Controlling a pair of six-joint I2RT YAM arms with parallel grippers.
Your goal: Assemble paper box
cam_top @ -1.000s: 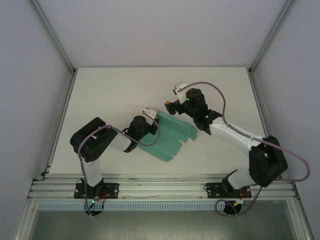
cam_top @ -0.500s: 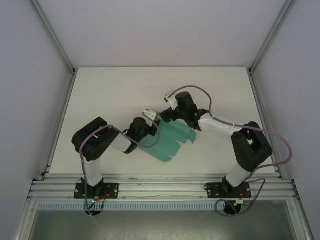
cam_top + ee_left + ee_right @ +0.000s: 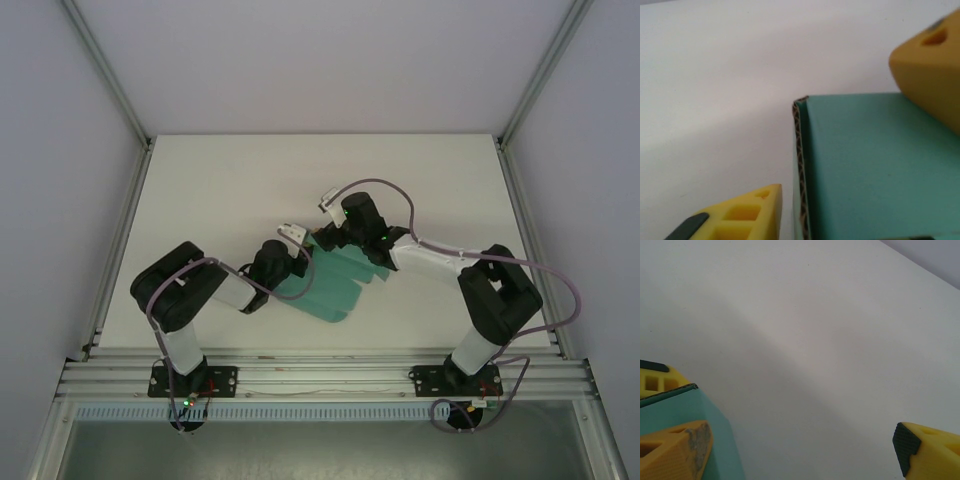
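**top external view.** the paper box [image 3: 340, 285], a flat teal-green die-cut sheet of thin card with flaps, lay mid-way across the white table [image 3: 220, 190]. the left gripper [image 3: 300, 245] stood at the sheet's far-left corner. the right gripper [image 3: 328, 238] stood at the same corner from the other side, just beside its partner. the sheet's long axis appeared to run away from both sets of fingers, toward the near edge. finger spread could not be read here.

**left wrist view.** the left gripper [image 3: 835, 127] was open. one yellow finger [image 3: 740, 217] sat just outside the card's corrugated edge and the other [image 3: 930, 70] over the teal face. the paper box [image 3: 875, 175] lay between them, not visibly pinched.

**right wrist view.** the right gripper [image 3: 800, 440] was spread wide and held nothing. the paper box [image 3: 677, 410] showed as a corner beside the lower-left finger, with bare table between the fingers.

judged, the left gripper was nearer to a hold, since the edge was already inside its gap.
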